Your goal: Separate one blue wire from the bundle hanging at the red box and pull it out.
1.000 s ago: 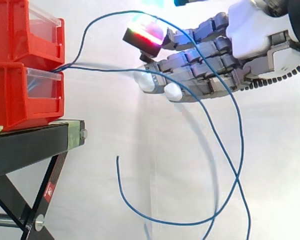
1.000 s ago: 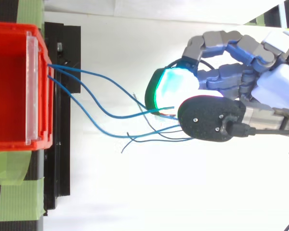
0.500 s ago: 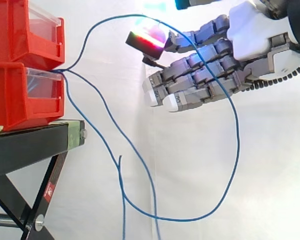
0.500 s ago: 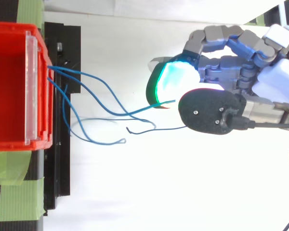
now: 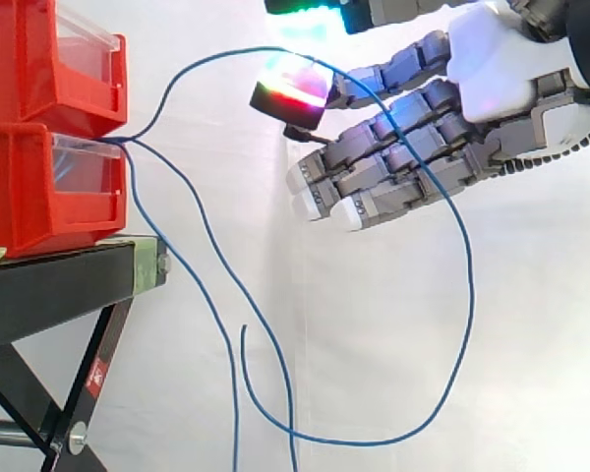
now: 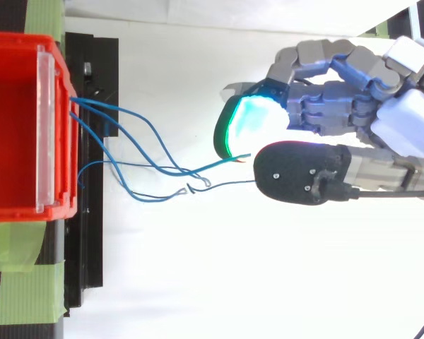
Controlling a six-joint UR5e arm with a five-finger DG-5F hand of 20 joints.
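My robot hand [image 5: 492,69], 2 o'clock in side view, pinches one thin blue wire [image 5: 471,295] between its pads [image 6: 251,123]. That holds its arc clear of the slack blue wire bundle [image 5: 233,393] drooping from the red plastic box [image 5: 39,192] at 9 o'clock, ready to pull toward 3 o'clock.

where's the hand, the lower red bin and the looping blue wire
hand [image 5: 500,74]: side view, white palm shell
lower red bin [image 5: 29,192]: side view, red side wall
blue wire [image 5: 470,295]: side view, right side of loop

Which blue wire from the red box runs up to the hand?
The blue wire arching high from the red box across the hand; the other two droop straight down.
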